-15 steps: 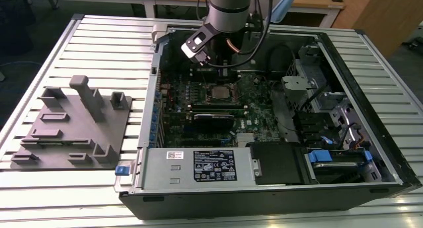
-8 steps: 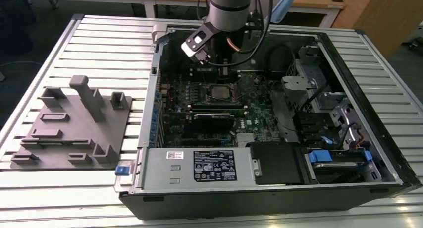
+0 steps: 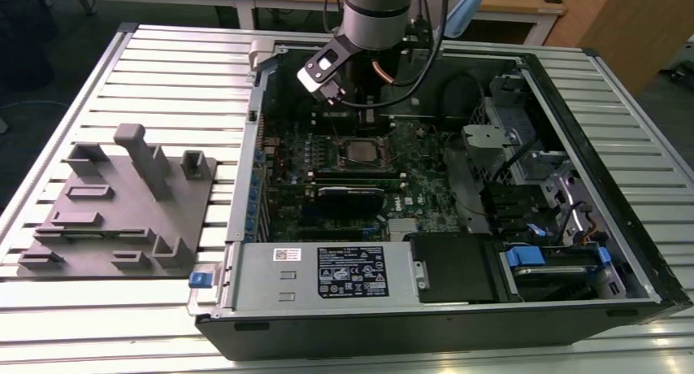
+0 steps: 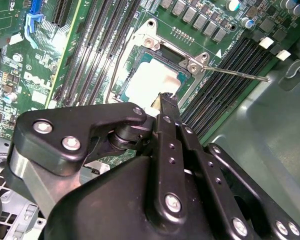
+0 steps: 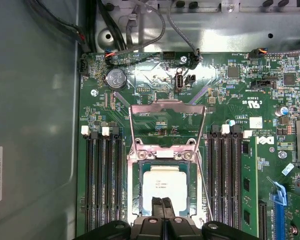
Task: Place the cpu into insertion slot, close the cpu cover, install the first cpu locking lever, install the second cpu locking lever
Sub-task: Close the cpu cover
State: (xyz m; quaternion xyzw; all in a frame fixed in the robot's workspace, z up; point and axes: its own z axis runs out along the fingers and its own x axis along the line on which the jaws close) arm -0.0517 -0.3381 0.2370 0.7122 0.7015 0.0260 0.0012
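The cpu (image 5: 162,186), a silver-grey square, lies flat in the insertion slot (image 5: 138,195), whose dark rim shows around it. The cpu cover (image 5: 167,107) is a thin metal frame standing open, tilted back from the slot. Thin wire locking levers (image 5: 203,165) run along the slot's sides, and in the second wrist view one lever (image 4: 240,74) sticks out unlatched. My gripper (image 5: 165,206) is shut, its fingertips together over the near edge of the cpu (image 4: 150,82). In the exterior view my arm (image 3: 375,16) reaches down into the case behind the slot (image 3: 360,152).
Long black memory slots (image 5: 105,185) flank the socket on both sides. The open computer case (image 3: 255,146) holds a power supply (image 3: 325,272), drive bays (image 3: 531,171) and cables (image 3: 461,89). A grey fixture plate (image 3: 119,203) lies at the exterior view's left.
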